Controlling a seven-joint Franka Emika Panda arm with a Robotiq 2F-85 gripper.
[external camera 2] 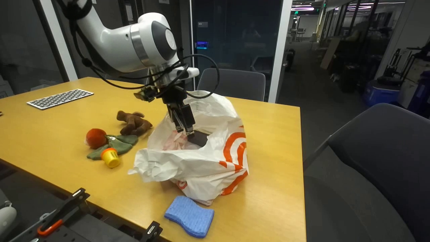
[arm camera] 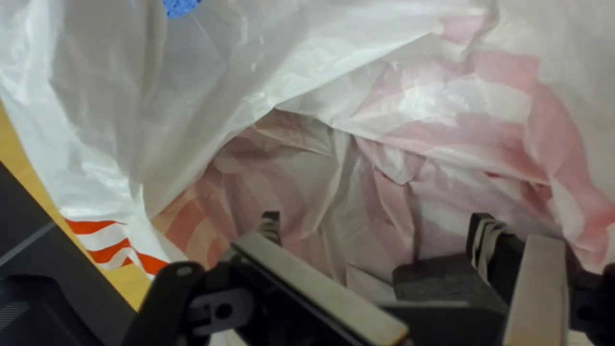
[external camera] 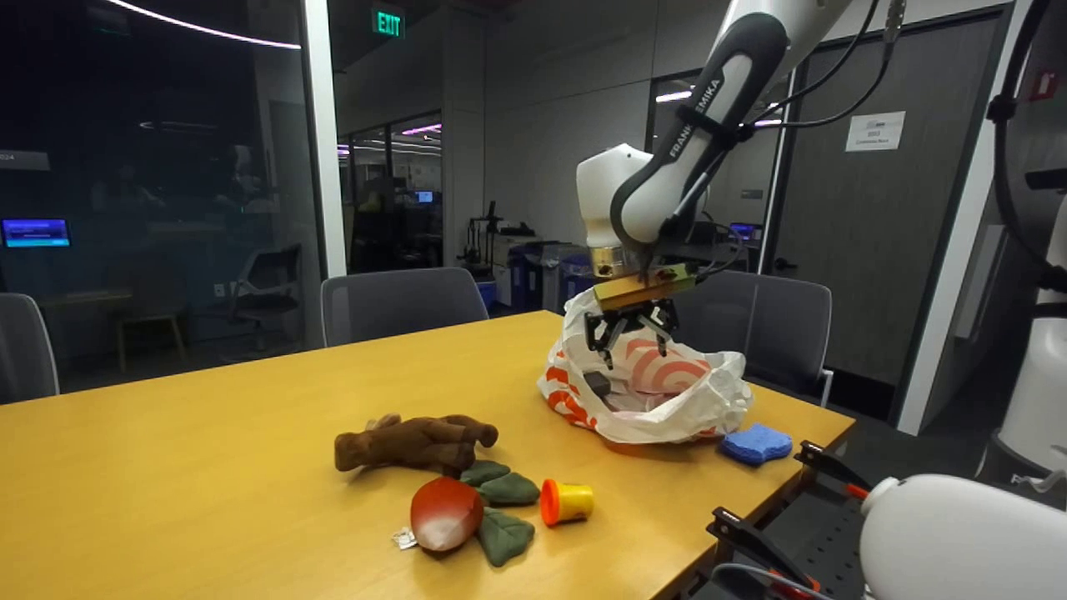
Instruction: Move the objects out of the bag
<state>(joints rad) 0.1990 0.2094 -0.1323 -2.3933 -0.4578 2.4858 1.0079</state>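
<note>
Found on the yellow table (external camera: 208, 467), leftmost in an exterior view, a brown plush animal (external camera: 408, 443), then a red-and-white plush radish (external camera: 447, 514) with green leaves (external camera: 508, 489), then an orange-lidded yellow tub (external camera: 571, 503) on its side. Saw a dark block (external camera: 597, 383) inside the white shopping bag (external camera: 683, 417) and, at its mouth, the gripper (external camera: 636, 357) with fingers spread apart. Noted, beside the bag, a blue sponge (external camera: 757, 444).

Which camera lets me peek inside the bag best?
The wrist view: it looks down into the bag, so its crinkly inside shows close up, though the gripper hides some. Both exterior views look in from the side, so the bag's walls hide part.
</note>
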